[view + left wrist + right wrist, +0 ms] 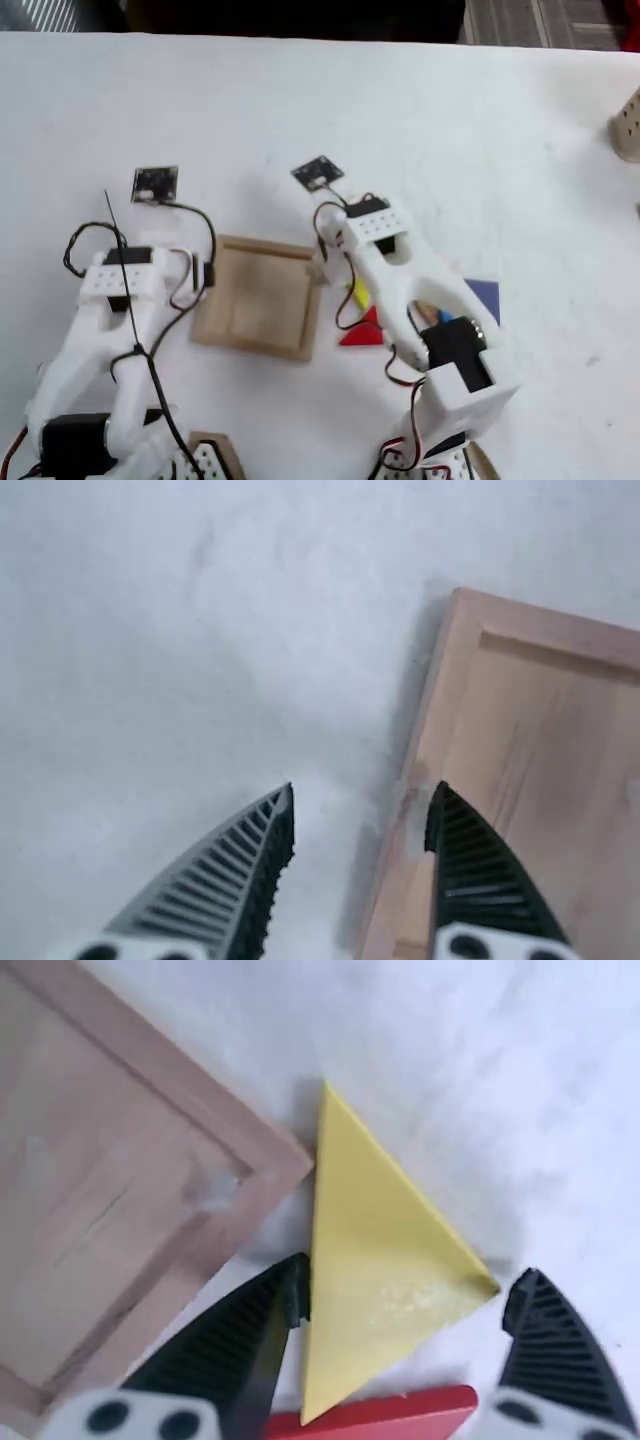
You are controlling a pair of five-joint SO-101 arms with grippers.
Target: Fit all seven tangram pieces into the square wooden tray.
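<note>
Right gripper (410,1270) fingers were open astride thin yellow triangular piece (380,1250), holding nothing; left gripper (364,790) likewise open, empty. Risk was slanted edges squirting the piece against square wooden tray (200,1110) corner, frame-left.

From my station I see a white table (480,130) taking up most of the high view. The same pale surface shows under both wrist cameras. At the table's right edge stands a pale beige block (627,126) dotted with small holes, cut off by the frame. Beyond the far edge lies a dark strip (300,15), and beside it a grey striped floor (540,20).
</note>
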